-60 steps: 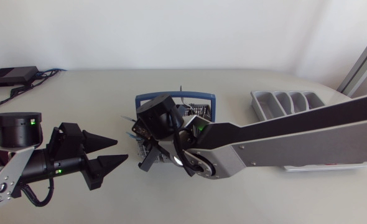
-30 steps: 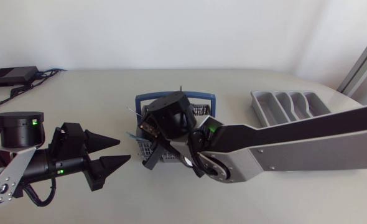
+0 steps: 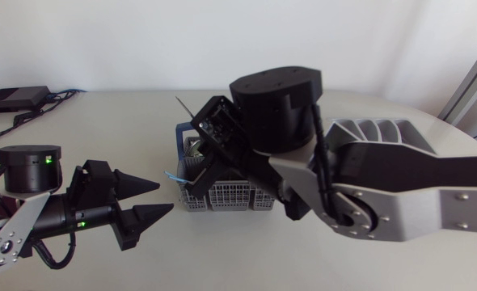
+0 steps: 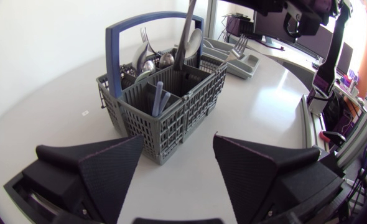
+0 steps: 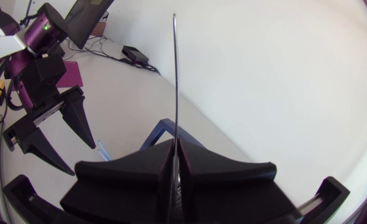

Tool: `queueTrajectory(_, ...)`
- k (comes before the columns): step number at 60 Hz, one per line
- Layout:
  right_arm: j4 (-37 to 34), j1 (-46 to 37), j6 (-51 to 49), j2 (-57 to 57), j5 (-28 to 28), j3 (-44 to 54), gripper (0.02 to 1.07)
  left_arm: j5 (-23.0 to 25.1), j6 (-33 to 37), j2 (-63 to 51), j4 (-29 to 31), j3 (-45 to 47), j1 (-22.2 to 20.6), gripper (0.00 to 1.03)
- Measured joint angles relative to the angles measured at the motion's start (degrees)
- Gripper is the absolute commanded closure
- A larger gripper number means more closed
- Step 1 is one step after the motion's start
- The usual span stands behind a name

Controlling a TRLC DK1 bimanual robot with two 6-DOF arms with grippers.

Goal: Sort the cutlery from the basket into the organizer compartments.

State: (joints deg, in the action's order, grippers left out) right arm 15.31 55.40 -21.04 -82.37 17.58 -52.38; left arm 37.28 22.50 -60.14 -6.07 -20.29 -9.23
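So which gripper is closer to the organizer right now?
Right. The right gripper, shut on a thin utensil, is over the basket, with the organizer further along. The left gripper is open, beyond the basket's opposite side, so farther off.

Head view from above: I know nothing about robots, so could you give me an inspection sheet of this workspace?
Surface: pale table.
Job's things: grey basket holding spoons; grey organizer partly hidden behind the right arm.
Clutter: small black box at the far left corner.
Grippers: left gripper open beside the basket; right gripper shut on a slim cutlery piece above the basket.
Cables: black cables by the box.
Surroundings: white wall behind the table; grey metal upright at the right edge.
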Motion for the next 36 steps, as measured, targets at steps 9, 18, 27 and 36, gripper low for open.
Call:
queueTrajectory(9,-6.1,-0.07,1.42,4.7,-1.25,-0.35,1.01,-0.13,-0.09,0.0,0.0,0.0,-1.05,0.26)
queueTrajectory(18,-13.55,-1.11,4.17,9.27,-3.85,-1.77,1.01,-1.29,-0.92,0.0,0.02,-0.11,-2.84,0.26)
queueTrajectory(27,-19.96,-2.8,6.84,14.12,-6.19,-4.04,1.01,-2.6,-1.51,0.0,0.17,-0.85,-4.48,0.26)
queueTrajectory(36,-25.66,-4.87,9.22,18.67,-8.76,-6.16,1.01,-3.52,-1.53,0.0,0.33,-1.18,-5.35,0.26)
